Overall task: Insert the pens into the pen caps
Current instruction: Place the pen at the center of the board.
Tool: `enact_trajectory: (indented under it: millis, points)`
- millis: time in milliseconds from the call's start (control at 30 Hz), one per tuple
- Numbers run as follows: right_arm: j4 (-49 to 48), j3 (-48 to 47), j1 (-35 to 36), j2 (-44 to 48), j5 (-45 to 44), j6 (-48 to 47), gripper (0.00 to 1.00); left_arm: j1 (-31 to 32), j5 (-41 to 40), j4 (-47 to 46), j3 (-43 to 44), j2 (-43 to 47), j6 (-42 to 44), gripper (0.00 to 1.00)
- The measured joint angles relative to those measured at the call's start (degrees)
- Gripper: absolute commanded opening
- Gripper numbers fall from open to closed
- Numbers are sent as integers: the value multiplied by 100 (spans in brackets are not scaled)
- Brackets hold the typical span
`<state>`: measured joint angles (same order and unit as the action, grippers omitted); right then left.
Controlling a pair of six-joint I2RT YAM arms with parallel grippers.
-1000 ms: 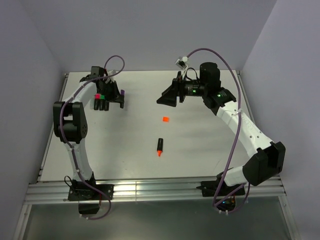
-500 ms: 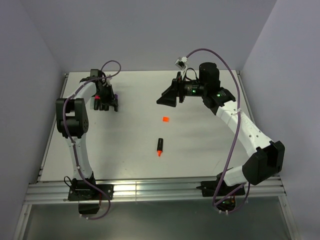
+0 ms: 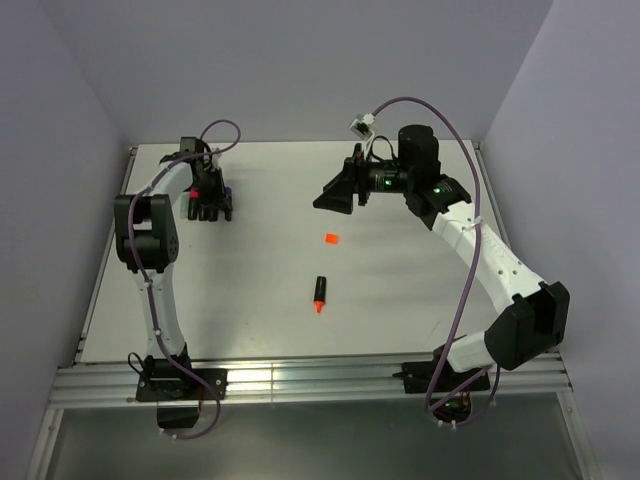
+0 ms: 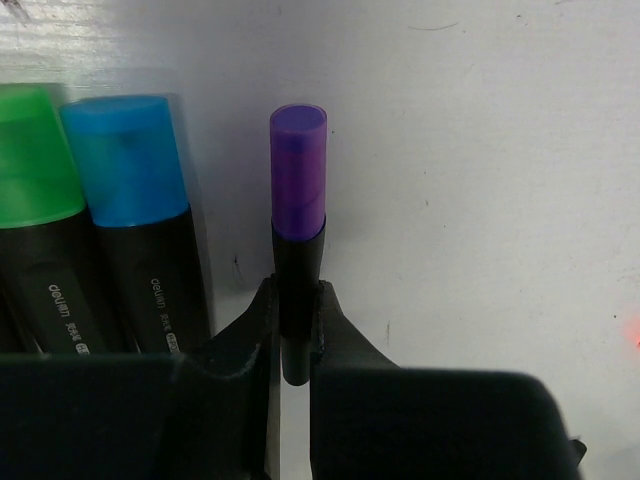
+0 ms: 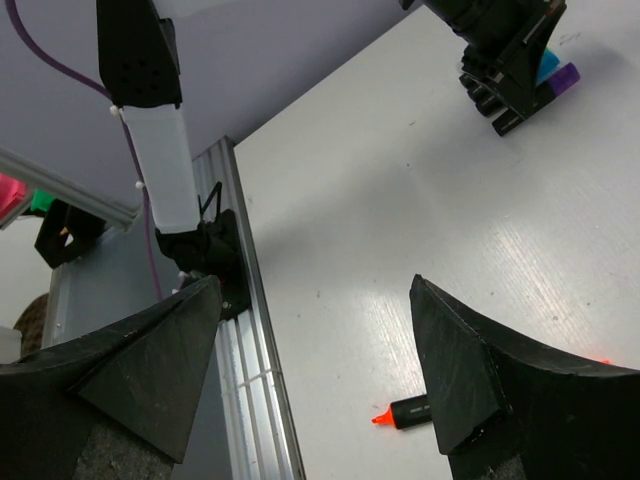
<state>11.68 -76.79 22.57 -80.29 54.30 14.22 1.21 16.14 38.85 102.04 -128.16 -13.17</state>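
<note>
Purple-capped pen [image 4: 298,190] is staying pinched in your left gripper [image 4: 295,305], now swung beside the blue-capped pen [image 4: 140,220]; your right gripper [image 5: 315,300] is hanging open.

Left arm [image 3: 160,190] extended along the left edge to the far side of the tabletop [image 3: 400,300], elbow joint raised. Left hand [image 4: 295,310] clamped narrowly on the barrel of a purple pen [image 4: 298,170], one finger on each side. Right arm [image 3: 490,265] bent up from the near right, forearm angled back toward the far middle. Right hand [image 5: 315,300] raised above the surface, fingers spread wide.
</note>
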Motion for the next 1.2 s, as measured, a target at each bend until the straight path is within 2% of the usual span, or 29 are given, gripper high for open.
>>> enact_trajectory:
  millis: [800,933,1200]
  points:
    - [-2,0,-2,0,17,0,83,-293,354,308,348,-273,42,20]
    - [0,0,0,0,22,2,83,-295,350,306,348,-273,44,29]
    - [0,-2,0,0,55,4,83,-295,343,315,348,-282,44,31]
